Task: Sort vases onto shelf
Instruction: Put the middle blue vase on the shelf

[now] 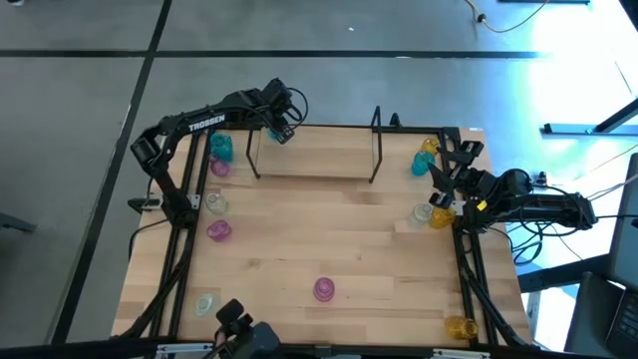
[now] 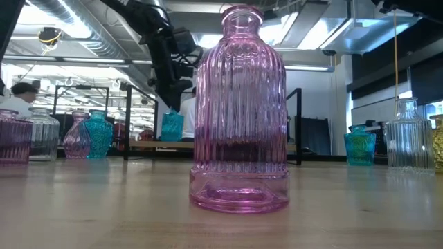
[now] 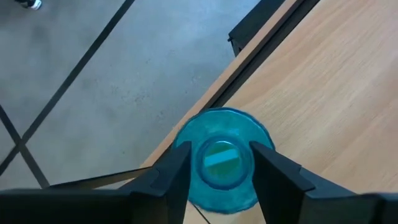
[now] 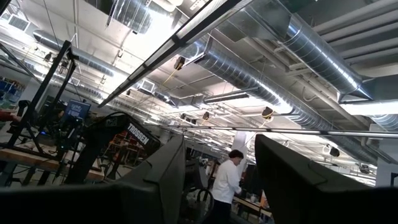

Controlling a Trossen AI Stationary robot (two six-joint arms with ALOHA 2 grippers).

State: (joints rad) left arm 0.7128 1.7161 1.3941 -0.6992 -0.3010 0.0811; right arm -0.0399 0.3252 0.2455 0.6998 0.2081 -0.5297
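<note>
A teal vase (image 3: 224,162) stands at the left end of the shelf (image 1: 319,162), by the plank's far edge; the low view shows the teal vase (image 2: 172,126) upright on the plank. My left gripper (image 3: 221,177) reaches over it from above and is shut on it. My right gripper (image 4: 217,180) is open and holds nothing; it waits, folded back, at the table's right edge (image 1: 451,172). Other vases stand on the table: teal (image 1: 221,148), pink (image 1: 220,168) and clear (image 1: 216,203) at the left, a pink one (image 1: 324,289) near the front. My left gripper has the teal vase's neck (image 3: 198,163), just under the mouth, between its two fingers, one on each side. The fingers come slanting down from above and from the table's left. The vase stands upright with its base on the shelf plank.
On the right stand a yellow vase (image 1: 429,147), a teal one (image 1: 420,165), a clear one (image 1: 423,212) and another yellow one (image 1: 442,216). A yellow vase (image 1: 460,325) and a clear vase (image 1: 204,302) sit at the near corners. The shelf's wire end frames (image 1: 377,145) rise at both ends.
</note>
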